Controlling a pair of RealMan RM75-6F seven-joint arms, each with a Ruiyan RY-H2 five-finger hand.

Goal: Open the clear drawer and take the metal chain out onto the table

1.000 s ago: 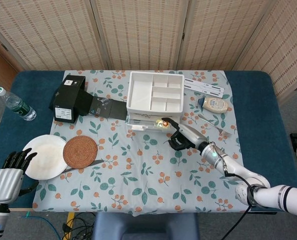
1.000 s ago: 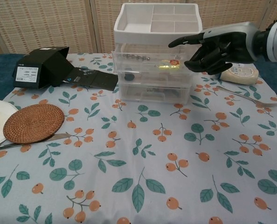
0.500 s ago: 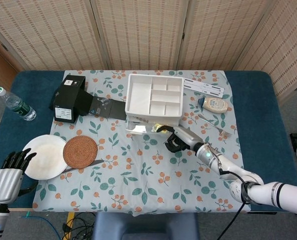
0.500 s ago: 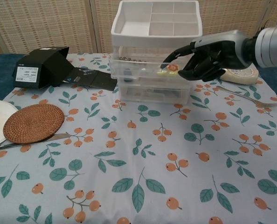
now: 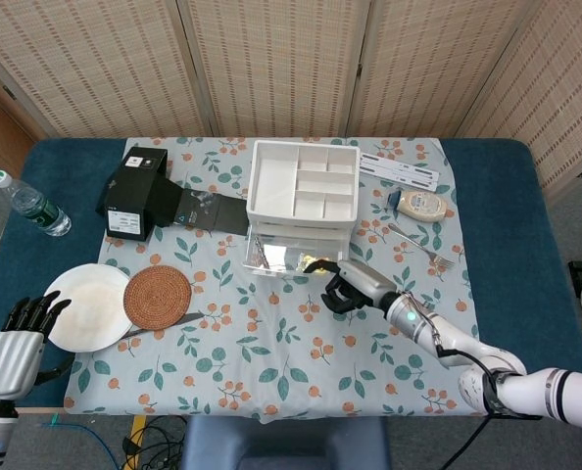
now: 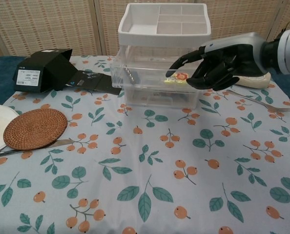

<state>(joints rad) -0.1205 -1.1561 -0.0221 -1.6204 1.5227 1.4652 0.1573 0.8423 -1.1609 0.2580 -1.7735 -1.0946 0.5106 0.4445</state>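
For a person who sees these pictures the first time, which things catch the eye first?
The right robot hand, dark fingers hooked on the front edge of the clear drawer, which is pulled partly out of the organizer mid-table. Next, the white tray on top and the woven coaster near the left edge.
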